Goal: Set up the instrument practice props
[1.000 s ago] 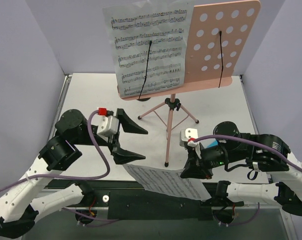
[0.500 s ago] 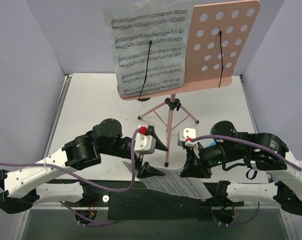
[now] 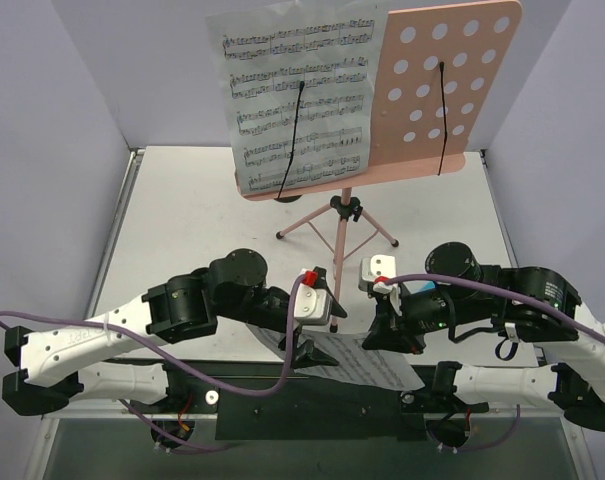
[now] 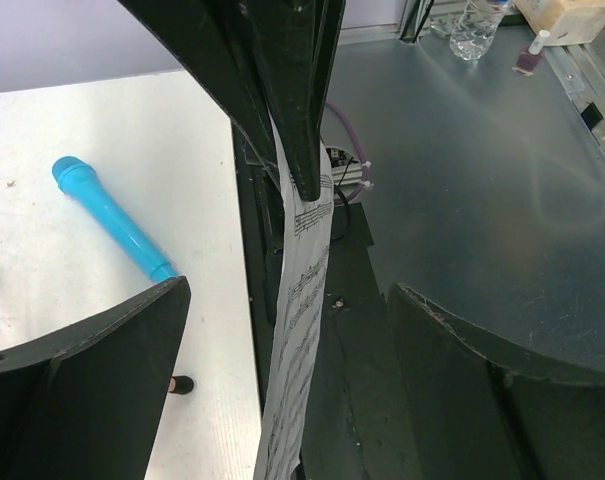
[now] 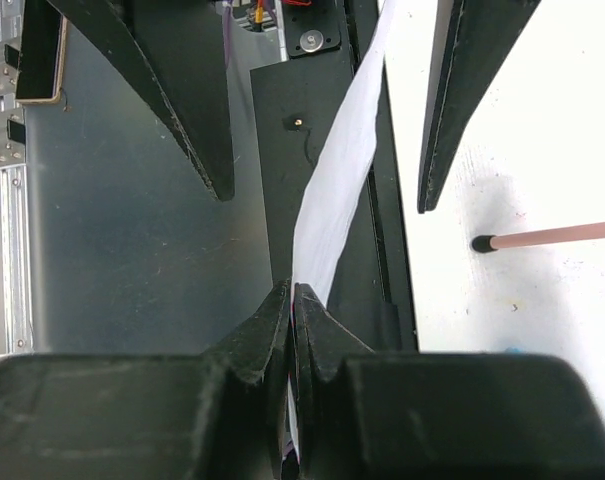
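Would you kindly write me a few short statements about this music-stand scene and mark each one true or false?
1. A sheet of music sits on the left half of the desk of the pink stand, under a black wire holder. True.
2. The right half of that desk holds a sheet too. False: it is bare, its holes showing.
3. The right pincer is shut on the second sheet. True.
4. The left pincer is clamped on that sheet. False: it is open, one finger on each side of the paper.
5. A blue microphone lies on the table. True.
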Controlling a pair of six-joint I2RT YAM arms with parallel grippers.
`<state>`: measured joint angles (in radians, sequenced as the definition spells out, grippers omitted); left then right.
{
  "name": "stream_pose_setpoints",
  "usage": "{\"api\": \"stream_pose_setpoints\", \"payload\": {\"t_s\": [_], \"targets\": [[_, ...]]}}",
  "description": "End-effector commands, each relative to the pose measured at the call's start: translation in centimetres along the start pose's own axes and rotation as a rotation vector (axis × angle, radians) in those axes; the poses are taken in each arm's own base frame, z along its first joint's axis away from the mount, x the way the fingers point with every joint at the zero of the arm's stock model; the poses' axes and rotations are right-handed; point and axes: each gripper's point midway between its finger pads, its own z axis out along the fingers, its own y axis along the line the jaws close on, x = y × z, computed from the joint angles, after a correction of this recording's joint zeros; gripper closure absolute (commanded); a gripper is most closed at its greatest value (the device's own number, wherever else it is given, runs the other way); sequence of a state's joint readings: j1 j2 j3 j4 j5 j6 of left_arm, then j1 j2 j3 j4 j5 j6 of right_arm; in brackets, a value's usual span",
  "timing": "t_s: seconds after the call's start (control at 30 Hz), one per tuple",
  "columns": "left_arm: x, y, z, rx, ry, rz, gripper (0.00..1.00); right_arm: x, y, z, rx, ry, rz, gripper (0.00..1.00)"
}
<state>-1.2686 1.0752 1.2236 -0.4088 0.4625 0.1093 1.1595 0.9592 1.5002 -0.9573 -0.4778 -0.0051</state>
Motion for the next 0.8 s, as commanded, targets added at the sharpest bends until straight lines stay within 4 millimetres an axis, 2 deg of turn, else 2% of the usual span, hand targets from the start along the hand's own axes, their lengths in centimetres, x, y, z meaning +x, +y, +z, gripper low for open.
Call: {"api": "stream_pose_setpoints", "payload": {"t_s": [0.0, 0.17, 0.37, 0.43, 0.5, 0.53, 0.57, 0.6, 0.63, 0.67, 0.77], "targets": [[0.4, 0.0, 0.5, 0.012, 0.019, 0.008, 0.10, -0.4, -0.1, -0.7, 0.020, -0.032, -0.028, 1.00], [1.3, 0.1, 1.2, 0.024, 0.051, -0.002, 0.19, -0.4, -0.5, -0.9, 0.046, -0.040, -0.031, 1.00], [1.5, -0.4, 1.7, 0.064, 0.068, -0.017, 0.45, -0.3, -0.7, -1.2, 0.060, -0.047, -0.043, 1.00], [1.5, -0.4, 1.8, 0.069, 0.071, -0.020, 0.56, -0.2, -1.0, -1.3, 0.077, -0.052, -0.049, 1.00], [1.4, -0.3, 1.9, 0.063, 0.075, -0.025, 0.75, -0.2, -1.1, -1.5, 0.089, -0.063, -0.051, 1.00], [1.6, -0.3, 2.0, 0.062, 0.082, -0.033, 0.88, -0.1, -1.2, -1.6, 0.094, -0.066, -0.053, 1.00], [1.5, -0.2, 2.0, 0.062, 0.083, -0.036, 0.93, -0.2, -1.1, -1.9, 0.096, -0.078, -0.056, 1.00], [1.6, -0.2, 2.1, 0.062, 0.092, -0.045, 1.00, -0.2, -1.4, -1.9, 0.113, -0.082, -0.056, 0.90], [1.7, -0.1, 2.2, 0.060, 0.096, -0.048, 1.00, -0.3, -1.4, -2.3, 0.124, -0.097, -0.061, 0.77], [1.8, 0.0, 2.1, 0.050, 0.104, -0.053, 1.00, -0.3, -1.8, -2.4, 0.148, -0.105, -0.060, 0.58], [1.5, 0.4, 1.9, 0.019, 0.093, -0.063, 1.00, -0.6, -2.2, -3.7, 0.195, -0.178, -0.068, 0.45]]}}
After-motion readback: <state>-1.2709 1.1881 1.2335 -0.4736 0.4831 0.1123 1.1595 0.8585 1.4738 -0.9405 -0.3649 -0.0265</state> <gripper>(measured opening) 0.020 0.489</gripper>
